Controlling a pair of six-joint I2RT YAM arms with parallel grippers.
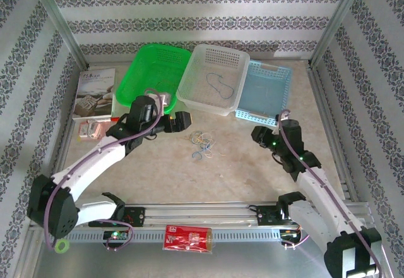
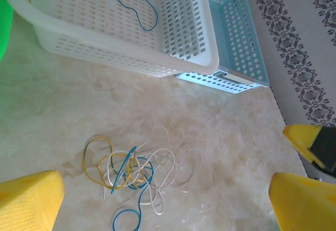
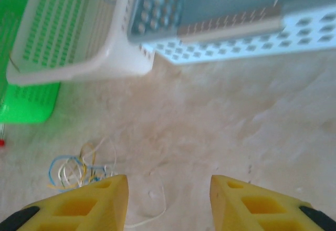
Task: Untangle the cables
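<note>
- The cables (image 1: 203, 142) lie in one loose heap on the table (image 1: 252, 170), in front of the white basket (image 1: 203, 105) and between the two arms. A single blue cable (image 1: 218, 83) already lies inside that basket.
- The left fingers (image 2: 31, 199) are spread wide and hold nothing, with the heap (image 2: 131, 170) below the gap between them.
- The right fingers (image 3: 89, 205) stand parted with bare table between them and grip nothing. The heap (image 3: 73, 170) sits off to their left.
- Risk: yellow, blue and white strands cross at one knot. Pulling a single loop would likely drag the whole heap rather than free one cable.
- Risk: the strands are thin and lie flat, so a pinch may close on nothing or catch two colours at once. Going too low would scrape the fingers on the table.
- Risk: both arms point at the same small heap and could foul each other if both go in.
- Risk: the white strands barely stand out from the pale table, so one could be left behind.
- Hard to read: which strand passes over which inside the knot.
- Cut off: the low blue loop (image 2: 126, 221) runs off the bottom edge of the left wrist view.
- The right wrist view is blurred, so the colours there smear together. A stray white strand (image 3: 157, 207) lies below the right fingers, and I cannot tell whether it joins the heap.
</note>
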